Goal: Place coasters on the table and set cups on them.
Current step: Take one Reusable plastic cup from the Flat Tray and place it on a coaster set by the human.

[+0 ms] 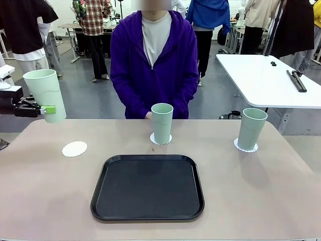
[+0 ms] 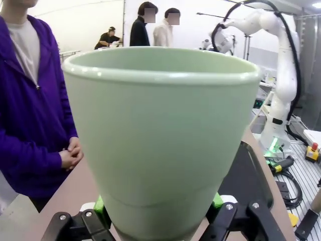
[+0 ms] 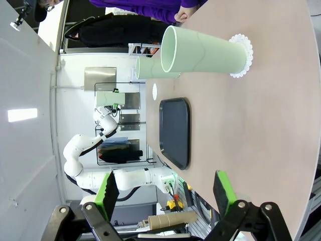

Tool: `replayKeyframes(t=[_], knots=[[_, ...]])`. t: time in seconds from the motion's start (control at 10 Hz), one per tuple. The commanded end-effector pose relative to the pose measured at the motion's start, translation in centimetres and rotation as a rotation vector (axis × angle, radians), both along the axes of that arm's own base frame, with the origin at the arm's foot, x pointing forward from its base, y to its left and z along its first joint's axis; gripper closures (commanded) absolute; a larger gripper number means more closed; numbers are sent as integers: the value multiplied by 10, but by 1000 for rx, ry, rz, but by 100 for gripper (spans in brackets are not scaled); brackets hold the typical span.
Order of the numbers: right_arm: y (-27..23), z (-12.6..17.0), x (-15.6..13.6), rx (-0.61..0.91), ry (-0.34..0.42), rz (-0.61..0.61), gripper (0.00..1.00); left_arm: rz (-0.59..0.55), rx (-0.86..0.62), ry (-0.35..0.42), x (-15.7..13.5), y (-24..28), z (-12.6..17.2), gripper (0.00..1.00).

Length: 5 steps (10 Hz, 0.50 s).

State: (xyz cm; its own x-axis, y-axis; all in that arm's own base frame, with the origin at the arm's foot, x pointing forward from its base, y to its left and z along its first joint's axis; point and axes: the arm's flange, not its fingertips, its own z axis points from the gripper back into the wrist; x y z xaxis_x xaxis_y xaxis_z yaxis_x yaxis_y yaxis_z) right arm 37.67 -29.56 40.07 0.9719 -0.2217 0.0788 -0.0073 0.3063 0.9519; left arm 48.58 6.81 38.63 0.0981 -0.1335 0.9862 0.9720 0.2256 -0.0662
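left gripper (image 1: pixel 46 109) clenches a cup (image 1: pixel 45 94) above the table (image 1: pixel 281 191), near an empty coaster (image 1: pixel 74 148); right gripper (image 3: pixel 165 193) fingers spread, released

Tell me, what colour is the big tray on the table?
The tray is black, seen best in the front view.

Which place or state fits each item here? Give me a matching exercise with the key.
Items:
1. middle cup
2. left cup
3. left coaster
4. right gripper

States:
A. bare on the table
B. open, holding nothing
C. held in the air by the left gripper
D. standing on a coaster in front of the person

Pairs: 1-D, 2-C, 3-A, 4-B
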Motion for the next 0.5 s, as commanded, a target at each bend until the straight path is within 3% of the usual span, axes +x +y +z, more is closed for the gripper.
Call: replayKeyframes(t=[0.0,0.1,0.4], knots=[[1,1,0,-6,-2,-2,0,48,-52,3,-4,-12,12,17],[1,1,0,-6,-2,-2,0,0,0,0,0,0,0,17],[1,1,0,-6,-2,-2,0,0,0,0,0,0,0,17]])
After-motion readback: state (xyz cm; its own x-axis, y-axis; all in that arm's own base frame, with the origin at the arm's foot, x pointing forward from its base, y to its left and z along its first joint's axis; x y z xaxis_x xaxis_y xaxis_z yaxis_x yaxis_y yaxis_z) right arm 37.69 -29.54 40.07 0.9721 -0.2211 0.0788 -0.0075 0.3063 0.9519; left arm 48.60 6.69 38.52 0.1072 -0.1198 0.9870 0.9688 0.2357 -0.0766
